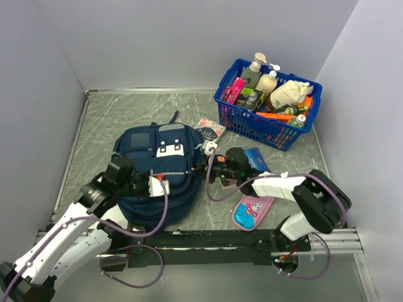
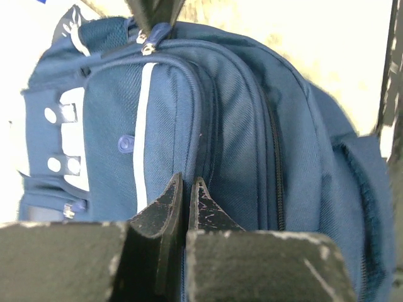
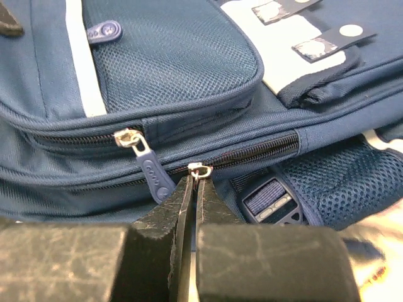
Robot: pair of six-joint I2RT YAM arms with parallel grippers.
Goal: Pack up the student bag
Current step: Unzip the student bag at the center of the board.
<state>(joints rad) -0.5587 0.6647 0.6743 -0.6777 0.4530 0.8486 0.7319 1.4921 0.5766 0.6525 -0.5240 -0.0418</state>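
Navy fabric covers the student bag (image 1: 141,148), which lies flat on the grey marbled table (image 1: 101,126), left of the middle, its front pockets and white patch facing up. The left gripper (image 1: 165,187) sits over the middle of the bag's front. Seen from its wrist, its fingertips (image 2: 173,189) are pressed together against the blue cloth; whether any cloth is pinched between them cannot be told. The right gripper (image 1: 210,168) reaches in from the right to the bag's side. In its wrist view it is clenched on the metal zip slider (image 3: 200,168) of the lower zip, at the end of the black teeth. A second zip just above has a blue pull tab (image 3: 151,170) hanging free. A blue plastic basket (image 1: 264,132) full of bottles and packets stands at the far right corner, well apart from the bag. A pink pencil case (image 1: 252,211) lies near the right arm.
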